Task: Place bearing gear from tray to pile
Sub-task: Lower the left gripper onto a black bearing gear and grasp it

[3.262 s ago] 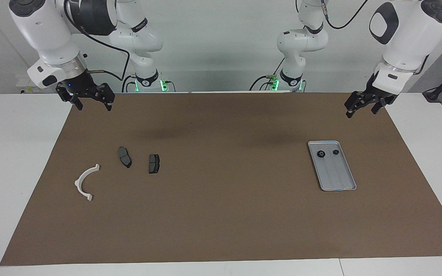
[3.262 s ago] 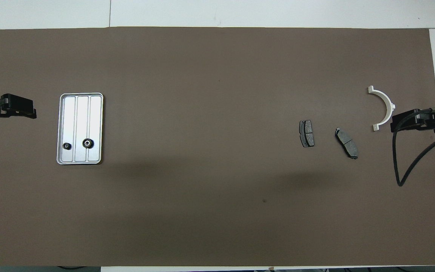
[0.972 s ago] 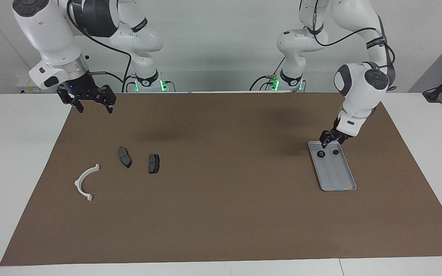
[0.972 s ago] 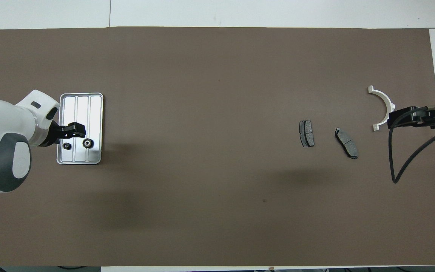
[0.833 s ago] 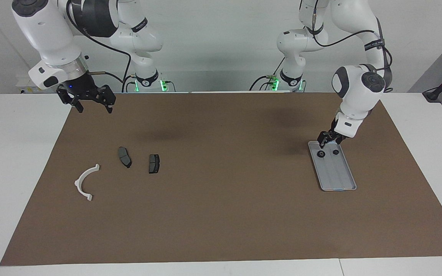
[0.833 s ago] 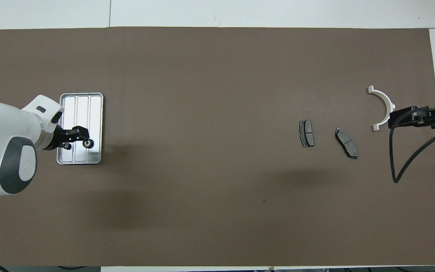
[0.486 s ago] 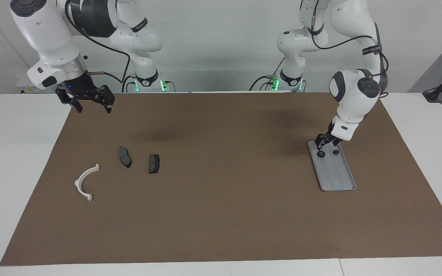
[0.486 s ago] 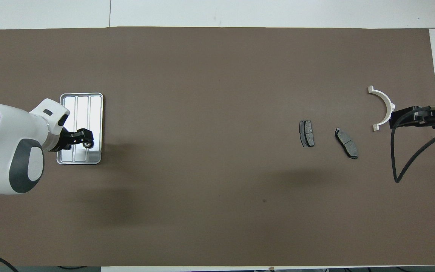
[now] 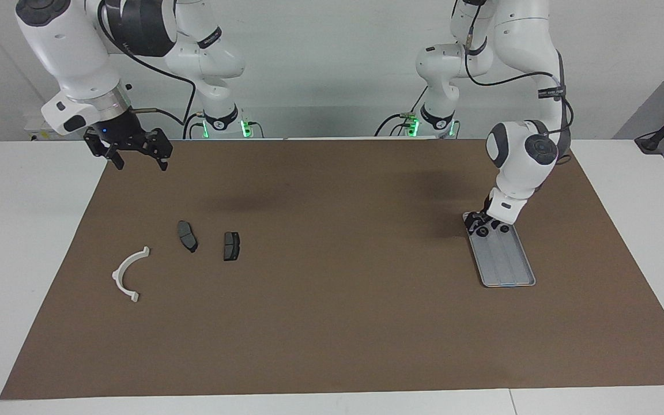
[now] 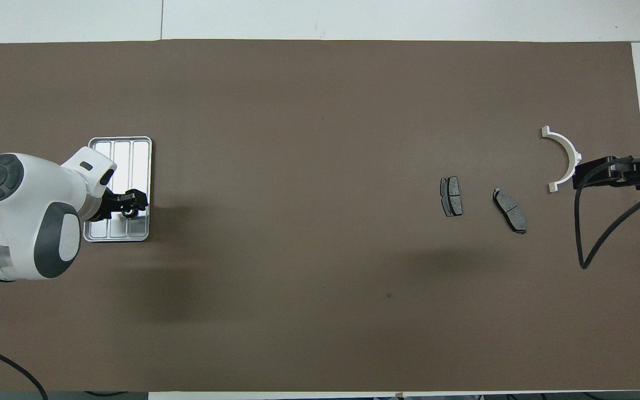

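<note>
Left gripper (image 9: 478, 221) (image 10: 133, 202) is down at the tray (image 9: 508, 265) (image 10: 120, 147), jaws partly parted, set about the larger bearing gear (image 9: 482, 231) (image 10: 129, 211). Contact with the gear cannot be made out, and no lift shows: the gear sits on the tray floor.

Overhead view, taking the brown mat (image 9: 332, 288) as the dial: tray at nine o'clock, pile at three o'clock, well apart. Both gears lie at the tray's six o'clock end (the end nearer to the robots). The smaller gear (image 9: 504, 229) is just beside the larger one, toward the left arm's end of the table; overhead, the arm covers it.

Pile: white bracket (image 9: 116, 275) (image 10: 571, 155), then two dark pads (image 9: 187, 236) (image 10: 510, 210) and (image 9: 231, 245) (image 10: 451, 196), each apart from the next, all flat on the mat.

Right gripper (image 9: 136, 157) (image 10: 578, 176) waits in the air, jaws wide and empty, over the mat's edge at the right arm's end of the table.
</note>
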Action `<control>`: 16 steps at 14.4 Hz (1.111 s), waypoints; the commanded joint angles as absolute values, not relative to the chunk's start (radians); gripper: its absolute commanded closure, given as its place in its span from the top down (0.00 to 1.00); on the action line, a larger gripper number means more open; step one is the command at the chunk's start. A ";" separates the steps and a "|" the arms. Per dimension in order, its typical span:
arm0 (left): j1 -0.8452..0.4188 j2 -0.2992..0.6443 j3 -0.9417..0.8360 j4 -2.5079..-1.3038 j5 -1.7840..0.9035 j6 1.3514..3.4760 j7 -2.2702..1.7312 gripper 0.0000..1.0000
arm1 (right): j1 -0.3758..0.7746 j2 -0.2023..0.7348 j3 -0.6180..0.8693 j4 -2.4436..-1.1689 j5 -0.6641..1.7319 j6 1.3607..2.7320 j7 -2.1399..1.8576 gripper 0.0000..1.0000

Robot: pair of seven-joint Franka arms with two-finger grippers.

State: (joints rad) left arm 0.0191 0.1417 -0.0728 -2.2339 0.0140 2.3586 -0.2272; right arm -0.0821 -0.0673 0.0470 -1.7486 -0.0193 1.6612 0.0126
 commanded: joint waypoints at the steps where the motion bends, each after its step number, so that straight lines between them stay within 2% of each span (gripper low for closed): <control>1: 0.017 0.137 -0.064 -2.246 0.015 2.375 -0.230 0.77 | -0.095 -0.092 0.052 -1.779 -0.006 1.666 -0.002 1.00; 3: 0.018 0.137 -0.064 -2.244 0.014 2.378 -0.218 0.74 | -0.094 -0.094 0.052 -1.782 -0.005 1.663 -0.002 1.00; 13: 0.025 0.160 -0.063 -2.244 0.014 2.408 -0.198 0.73 | -0.084 -0.103 0.052 -1.796 -0.006 1.644 0.002 1.00; 16: 0.025 0.160 -0.063 -2.244 0.014 2.405 -0.195 0.67 | -0.084 -0.104 0.052 -1.798 -0.005 1.635 -0.002 1.00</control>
